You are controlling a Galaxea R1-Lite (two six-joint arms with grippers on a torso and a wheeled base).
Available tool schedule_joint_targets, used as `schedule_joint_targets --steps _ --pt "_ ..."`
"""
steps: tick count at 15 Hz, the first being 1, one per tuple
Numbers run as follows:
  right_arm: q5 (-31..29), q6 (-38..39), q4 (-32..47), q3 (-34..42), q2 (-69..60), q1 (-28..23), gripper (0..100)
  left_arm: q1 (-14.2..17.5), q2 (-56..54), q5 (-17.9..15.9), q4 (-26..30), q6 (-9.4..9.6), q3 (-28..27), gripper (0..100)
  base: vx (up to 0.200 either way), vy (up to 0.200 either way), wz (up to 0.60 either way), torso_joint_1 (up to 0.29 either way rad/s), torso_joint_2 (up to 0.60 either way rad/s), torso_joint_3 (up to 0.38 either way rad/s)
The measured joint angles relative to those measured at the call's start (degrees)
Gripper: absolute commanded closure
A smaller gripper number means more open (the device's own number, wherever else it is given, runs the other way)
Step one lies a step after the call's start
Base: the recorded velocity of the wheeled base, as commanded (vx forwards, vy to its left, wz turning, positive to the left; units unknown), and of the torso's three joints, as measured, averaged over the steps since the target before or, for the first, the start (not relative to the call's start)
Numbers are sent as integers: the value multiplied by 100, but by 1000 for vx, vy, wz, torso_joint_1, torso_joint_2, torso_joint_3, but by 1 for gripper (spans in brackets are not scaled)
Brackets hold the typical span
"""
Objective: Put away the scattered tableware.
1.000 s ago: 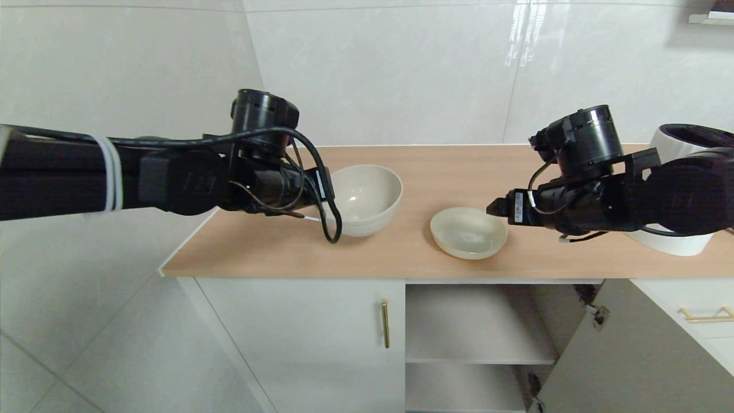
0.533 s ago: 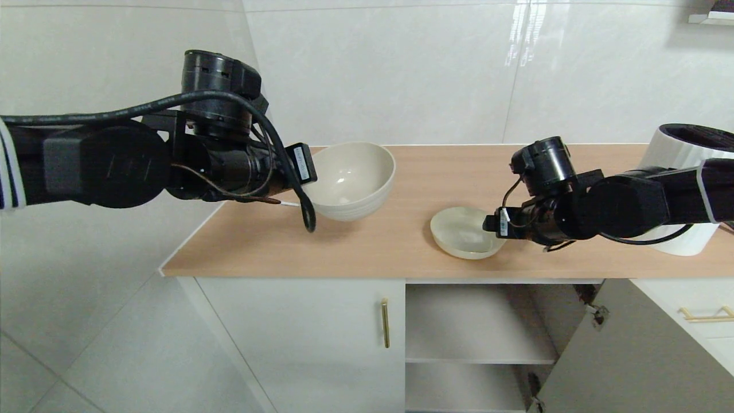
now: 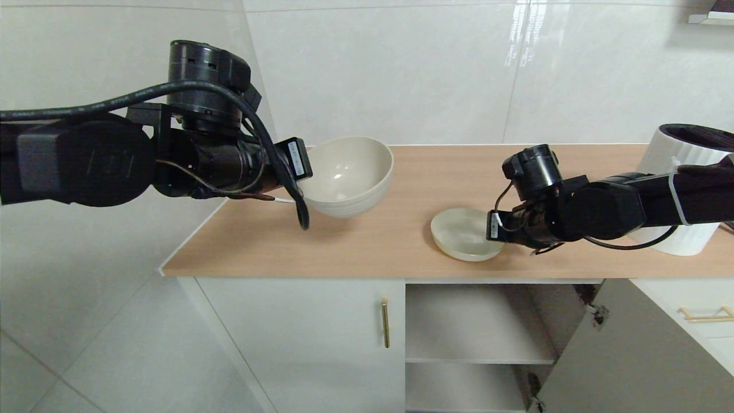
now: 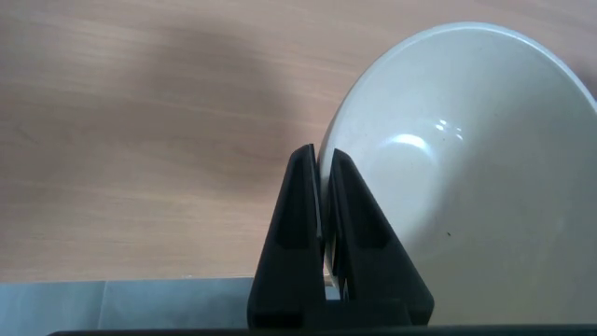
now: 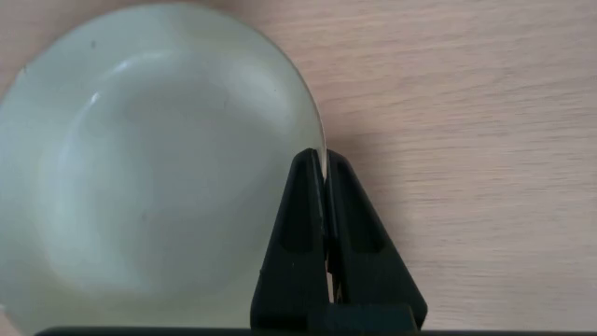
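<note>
Precariously, the left gripper [image 4: 322, 166] pinches the tilted bowl [image 3: 348, 175] by its rim, the right gripper [image 5: 324, 173] the plate [image 5: 159, 168]; either could slip.

The head camera looks forward and down from above the counter [image 3: 401, 172], taking in the tiled wall [image 3: 401, 69] behind and the open cupboard [image 3: 470, 321] beneath. Each wrist camera sits just behind its own fingers, looking closely along them onto the wood. The view over the left gripper [image 4: 322, 159] shares the deep bowl [image 3: 350, 172] with the head view; the view over the right gripper [image 5: 324, 163] shares the shallow dish [image 3: 461, 232].
</note>
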Motion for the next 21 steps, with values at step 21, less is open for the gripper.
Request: schedule_joint_targets --steps 21 --pt "1325 332 1204 1703 -2233 80 100 -794 -822 28 -11 180 1775 100 -57 0 0 0 0 0"
